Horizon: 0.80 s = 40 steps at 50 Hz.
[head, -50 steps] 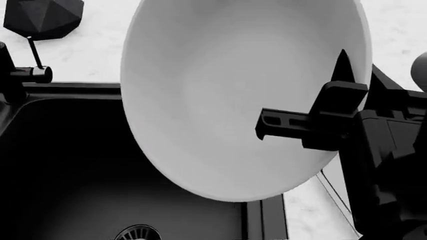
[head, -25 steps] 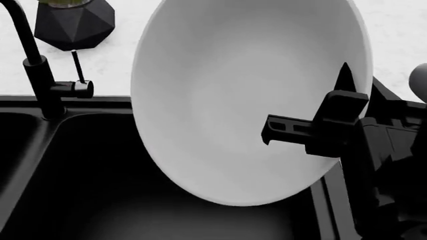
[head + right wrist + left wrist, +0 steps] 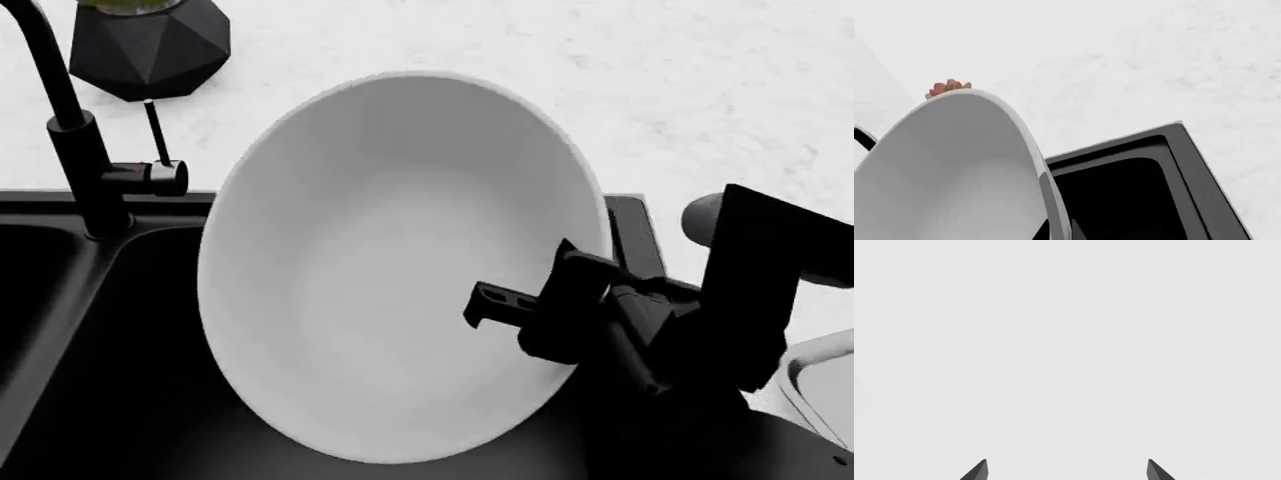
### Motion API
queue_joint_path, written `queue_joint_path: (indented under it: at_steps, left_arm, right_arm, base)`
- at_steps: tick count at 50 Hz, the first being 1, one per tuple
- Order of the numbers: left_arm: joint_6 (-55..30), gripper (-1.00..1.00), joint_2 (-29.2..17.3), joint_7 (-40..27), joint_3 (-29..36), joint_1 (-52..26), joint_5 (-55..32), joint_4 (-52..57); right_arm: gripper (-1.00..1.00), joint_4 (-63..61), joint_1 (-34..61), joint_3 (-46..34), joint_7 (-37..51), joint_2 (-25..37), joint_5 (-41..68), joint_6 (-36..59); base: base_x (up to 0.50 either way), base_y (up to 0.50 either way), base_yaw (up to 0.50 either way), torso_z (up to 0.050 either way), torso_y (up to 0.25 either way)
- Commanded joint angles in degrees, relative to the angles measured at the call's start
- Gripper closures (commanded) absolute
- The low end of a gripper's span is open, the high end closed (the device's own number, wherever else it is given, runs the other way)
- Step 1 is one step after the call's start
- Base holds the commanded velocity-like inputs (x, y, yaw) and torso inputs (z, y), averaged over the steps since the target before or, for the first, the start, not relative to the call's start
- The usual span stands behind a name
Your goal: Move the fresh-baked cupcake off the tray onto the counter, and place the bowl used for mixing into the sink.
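A: Head view first. What differs from half a second back?

B: The bowl [image 3: 400, 265] has dropped. Its rim ran off the top edge before; now the whole bowl shows, tilted, over the wider basin of the sink [image 3: 120, 350]. The right claw [image 3: 534, 305] has come down with it, pinching the rim at about 4 o'clock on the bowl, one finger [image 3: 497, 300] lying inside it.

A: And the count there?

B: One bowl, one black faucet [image 3: 74, 140] at 10 o'clock from the bowl, one faceted dark pot [image 3: 150, 45] at 11 o'clock on the counter [image 3: 641, 80], two sink basins, and one tray [image 3: 821, 385] corner at 3 o'clock near the frame edge. The cupcake is out of sight.

A: Left wrist view?

B: Two dark fingertips [image 3: 977, 471] of the left claw [image 3: 1067, 472], spread well apart, in front of a plain pale surface. Nothing between them.

A: Right wrist view?

B: One bowl [image 3: 947, 175] seen edge-on, its wall filling the near side, one sink [image 3: 1134, 195] basin behind it, the counter [image 3: 1154, 60] beyond. One small reddish plant tip [image 3: 947, 86] peeks over the bowl's rim. The fingers themselves barely show here.
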Motion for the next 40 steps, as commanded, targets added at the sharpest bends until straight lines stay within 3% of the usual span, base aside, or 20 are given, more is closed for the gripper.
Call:
queue_joint_path:
  at_steps: [1, 40]
  left_arm:
    - [0.4, -1.0, -0.2, 0.1, -0.3, 0.7, 0.3, 0.2]
    - [2.7, -1.0, -1.6, 0.7, -1.3, 4.1, 2.6, 0.7]
  right_arm:
    - [1.0, 11.6, 0.4, -3.2, -5.0, -5.5, 0.5, 0.1]
    - [1.0, 45.0, 10.2, -19.2, -16.1, -18.0, -7.0, 8.9]
  base:
    - [0.0, 0.0, 0.0, 0.0, 0.0]
    - [0.0, 0.0, 0.0, 0.0, 0.0]
